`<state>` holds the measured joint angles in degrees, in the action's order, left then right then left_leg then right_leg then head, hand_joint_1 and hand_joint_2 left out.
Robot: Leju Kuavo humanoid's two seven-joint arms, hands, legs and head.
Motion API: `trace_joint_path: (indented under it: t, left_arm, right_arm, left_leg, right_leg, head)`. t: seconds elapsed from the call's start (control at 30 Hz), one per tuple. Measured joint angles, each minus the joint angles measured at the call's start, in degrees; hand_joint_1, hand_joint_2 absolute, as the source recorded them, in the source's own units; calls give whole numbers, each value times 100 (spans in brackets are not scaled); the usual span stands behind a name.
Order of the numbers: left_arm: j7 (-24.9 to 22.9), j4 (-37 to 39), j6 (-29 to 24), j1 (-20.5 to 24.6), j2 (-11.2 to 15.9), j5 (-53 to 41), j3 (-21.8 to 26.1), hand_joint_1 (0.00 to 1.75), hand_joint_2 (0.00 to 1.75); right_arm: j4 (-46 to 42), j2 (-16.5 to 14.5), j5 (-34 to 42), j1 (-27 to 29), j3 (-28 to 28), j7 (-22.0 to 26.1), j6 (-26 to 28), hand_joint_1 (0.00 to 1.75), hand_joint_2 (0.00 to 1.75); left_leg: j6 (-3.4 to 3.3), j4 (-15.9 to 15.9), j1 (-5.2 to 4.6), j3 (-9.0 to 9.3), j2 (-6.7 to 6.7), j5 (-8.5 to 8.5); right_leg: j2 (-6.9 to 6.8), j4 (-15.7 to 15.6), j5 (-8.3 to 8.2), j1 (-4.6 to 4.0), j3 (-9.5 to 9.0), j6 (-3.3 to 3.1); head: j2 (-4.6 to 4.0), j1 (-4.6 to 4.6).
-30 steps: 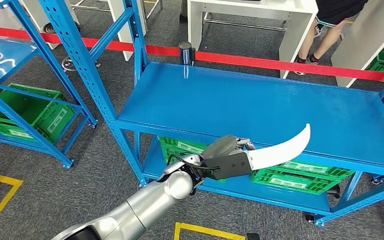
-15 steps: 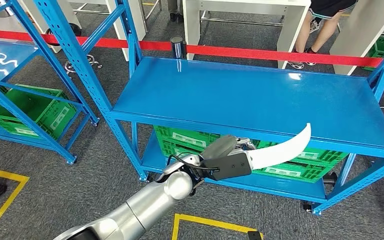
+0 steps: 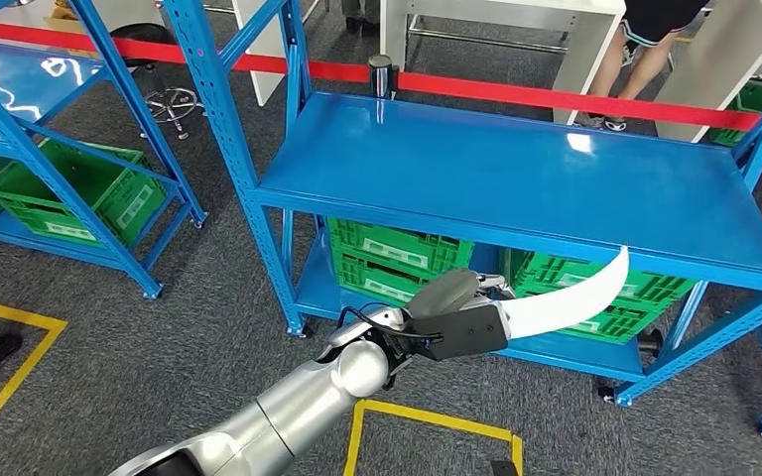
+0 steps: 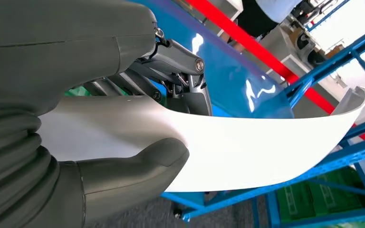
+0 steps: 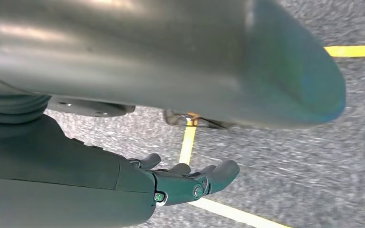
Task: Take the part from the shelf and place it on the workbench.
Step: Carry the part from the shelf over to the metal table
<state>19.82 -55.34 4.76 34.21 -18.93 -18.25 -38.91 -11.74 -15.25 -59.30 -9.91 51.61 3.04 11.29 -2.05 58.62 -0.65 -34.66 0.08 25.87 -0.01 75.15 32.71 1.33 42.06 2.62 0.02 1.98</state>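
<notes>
Head view shows the blue shelf (image 3: 516,178) as the landmark: green crates (image 3: 397,260) sit on its lower shelf, a red barrier tape (image 3: 516,91) runs behind it, and a person's legs (image 3: 645,59) stand beyond that tape by a white table (image 3: 496,20). A second blue rack (image 3: 50,149) with a green bin (image 3: 79,193) stands to the shelf's left. The left hand (image 3: 456,322) grasps the white curved part (image 3: 571,297) in front of the shelf's front edge, below its top. The part's long axis runs from the hand up and rightward, its tapered tip pointing toward the shelf's right end. The right hand (image 5: 190,183) hangs over grey floor with yellow lines (image 5: 187,142), fingers loosely extended, holding nothing.
</notes>
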Motion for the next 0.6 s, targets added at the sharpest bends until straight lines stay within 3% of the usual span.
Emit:
trace_joint_path:
  t: [0.03,0.07,0.1,0.17,0.2,0.27,0.3,0.33,0.37,0.43,0.47,0.53,0.57,0.6]
  left_arm:
    - [0,3,0,-2,-1,0,0,175,175]
    - [0,3,0,-2,-2,0,0,175,175]
    - [0,-1,0,-1,-4,0,0,175,175]
    - [2,-8,1,1,-11,0,0,175,175]
    - [4,-13,3,2,-14,1,0,175,175]
    - [7,-14,24,4,-13,3,0,175,175]
    - [7,-15,36,5,-9,5,0,175,175]
    - [8,-14,48,4,-5,8,0,175,175]
    - [9,-14,61,3,-3,12,0,175,175]
    - [20,-11,98,-8,2,37,0,175,175]
    - [32,-5,129,-18,7,60,0,175,175]
    - [69,13,184,-41,15,113,0,175,175]
    - [91,22,210,-48,12,137,-1,175,175]
    - [110,28,234,-51,0,162,-1,175,175]
  right_arm:
    - [0,2,0,0,2,0,1,0,0]
    - [0,3,0,-3,3,0,1,0,0]
    - [-1,4,0,-9,4,1,1,0,0]
    - [-2,4,-1,-21,4,4,1,0,0]
    - [-2,4,-1,-22,5,4,2,0,0]
    - [0,-1,-1,-15,8,2,3,0,0]
    - [2,-5,-1,-16,9,1,3,0,0]
    - [3,-9,-1,-17,10,2,3,0,0]
    - [4,-12,1,-18,10,4,3,0,0]
    - [4,-11,16,-9,15,9,5,0,0]
    - [4,-10,29,-1,19,11,11,0,0]
    - [4,-5,54,16,26,16,39,0,0]
    - [4,-1,66,27,28,21,61,0,0]
    - [4,7,82,41,33,26,92,0,0]
  left_leg:
    - [3,25,-9,-93,0,-53]
    - [11,54,-14,-178,-1,-102]
    - [25,85,-24,-252,-4,-145]
    - [71,122,-36,-329,-7,-226]
    - [103,119,-38,-341,-7,-270]
    - [169,95,-39,-363,-13,-345]
    - [208,129,-36,-398,-19,-282]
    - [249,248,-29,-453,-26,-116]
    - [293,492,-6,-531,-30,154]
    - [373,1177,47,-680,-27,673]
    - [404,1470,72,-705,-26,771]
    - [439,1577,109,-528,-25,595]
    - [446,1349,124,-300,-25,443]
    - [446,973,134,-3,-29,395]
  right_leg:
    - [0,-102,-148,-17,-166,-24]
    - [0,-385,-279,-38,-431,-56]
    - [-1,-780,-302,-62,-741,-98]
    - [2,-1426,-186,-106,-1182,-173]
    - [4,-1571,-128,-125,-1250,-206]
    - [-3,-1638,-216,-109,-1204,-269]
    - [-11,-1654,-287,-89,-1157,-306]
    - [-21,-1674,-364,-65,-1097,-335]
    - [-32,-1682,-439,-53,-1022,-352]
    - [-40,-1680,-573,-45,-861,-356]
    - [-46,-1677,-640,-41,-775,-347]
    - [-58,-1666,-767,-28,-606,-312]
    - [-61,-1657,-826,-17,-527,-287]
    - [-62,-1645,-880,-11,-464,-256]
  head:
    - [0,-1]
    - [0,-1]
    - [0,-1]
    - [0,4]
    - [0,4]
    - [0,-9]
    - [0,-4]
    - [0,9]
    - [0,23]
    - [0,51]
    - [0,52]
    - [0,54]
    - [0,55]
    - [0,59]
